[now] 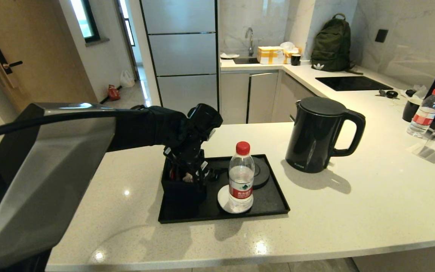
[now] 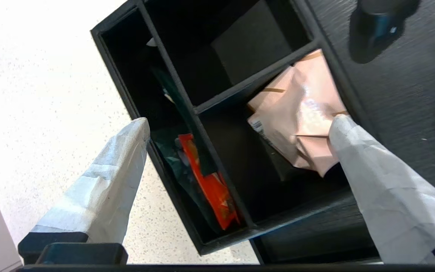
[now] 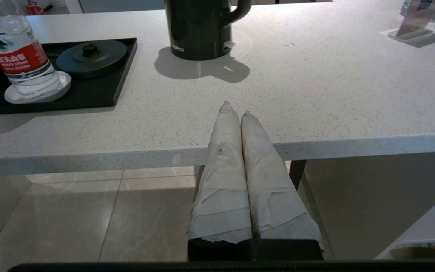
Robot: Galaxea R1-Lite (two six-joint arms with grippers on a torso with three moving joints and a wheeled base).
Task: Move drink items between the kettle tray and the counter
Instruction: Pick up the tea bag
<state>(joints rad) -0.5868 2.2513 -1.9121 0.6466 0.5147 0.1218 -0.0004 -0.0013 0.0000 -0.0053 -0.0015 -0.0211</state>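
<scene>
Left gripper spread wide over the box on the tray, one finger touching the pink sachets, other outside the box wall. Step: reaching for a sachet; next needs recentring, then closing. Kettle already on counter, off its base. Right gripper pressed together, parked below the counter edge.
</scene>
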